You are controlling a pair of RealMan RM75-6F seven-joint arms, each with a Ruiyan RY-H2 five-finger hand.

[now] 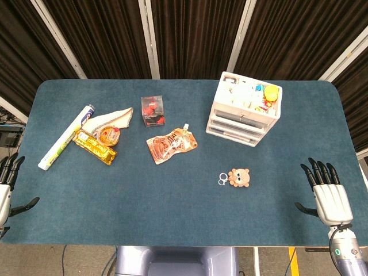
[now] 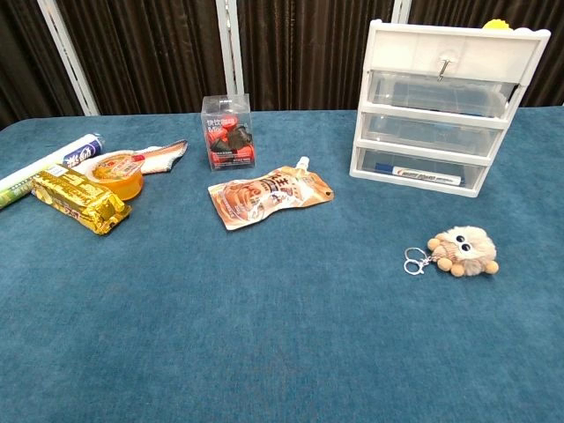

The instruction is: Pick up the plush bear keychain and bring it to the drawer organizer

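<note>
The plush bear keychain (image 1: 238, 177) lies on the blue table, brown and fluffy, with metal rings on its left side; the chest view shows the plush bear keychain (image 2: 463, 250) at the right. The white drawer organizer (image 1: 245, 109) stands behind it at the back right, three drawers shut, small items in its top tray; in the chest view the drawer organizer (image 2: 449, 106) is at the upper right. My right hand (image 1: 326, 192) hovers open at the table's right front edge, well right of the bear. My left hand (image 1: 7, 190) is open at the left edge. Neither hand shows in the chest view.
An orange snack pouch (image 1: 171, 145) lies mid-table, a clear box with red contents (image 1: 153, 110) behind it. At the left are a gold wrapped bar (image 1: 94, 146), a round orange cup (image 1: 108, 135), a cloth (image 1: 115, 118) and a white tube (image 1: 65, 137).
</note>
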